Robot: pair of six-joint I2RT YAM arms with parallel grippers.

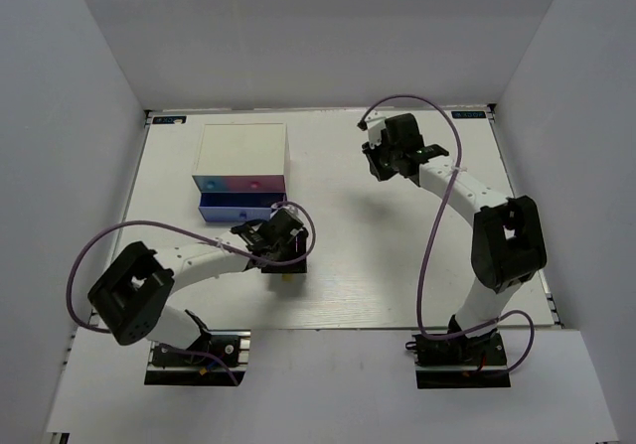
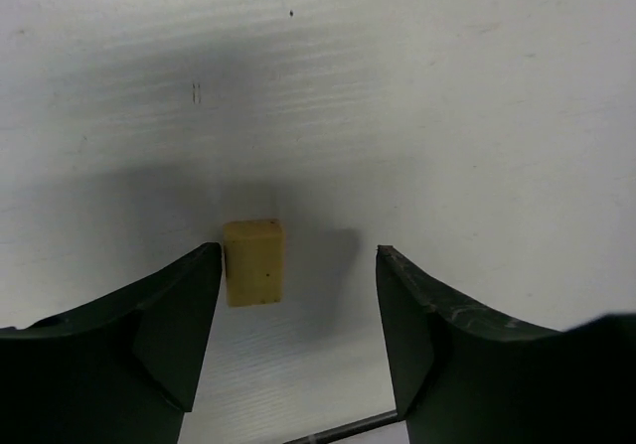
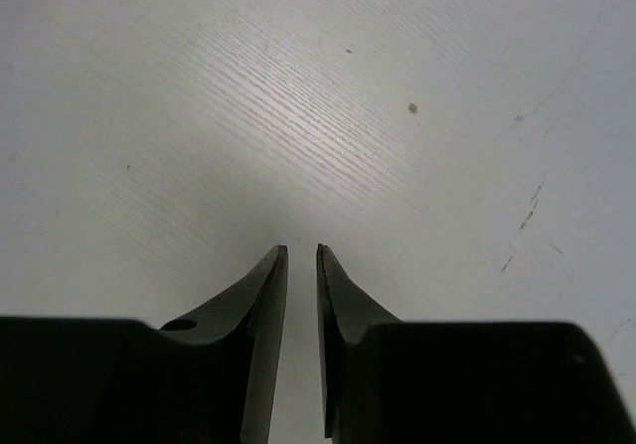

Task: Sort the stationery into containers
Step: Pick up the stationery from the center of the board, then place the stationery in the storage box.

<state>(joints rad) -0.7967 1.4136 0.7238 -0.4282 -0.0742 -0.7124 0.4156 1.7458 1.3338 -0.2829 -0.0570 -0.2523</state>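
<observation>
A small tan eraser (image 2: 254, 261) lies on the white table, between the fingers of my left gripper (image 2: 298, 255) and close against the left fingertip (image 2: 204, 265). That gripper is open and is not closed on the eraser. In the top view my left gripper (image 1: 283, 253) hovers just in front of the containers (image 1: 241, 149), a white-topped box of drawers whose lowest blue drawer (image 1: 238, 208) is pulled out. My right gripper (image 3: 302, 248) points down at bare table, its jaws a narrow gap apart with nothing between them; in the top view my right gripper (image 1: 385, 158) is at the far right-centre. No markers are in view.
White walls (image 1: 99, 116) close in the table on the left, back and right. The purple cables (image 1: 199, 233) loop over both arms. The table's front edge (image 1: 328, 330) runs just ahead of the arm bases.
</observation>
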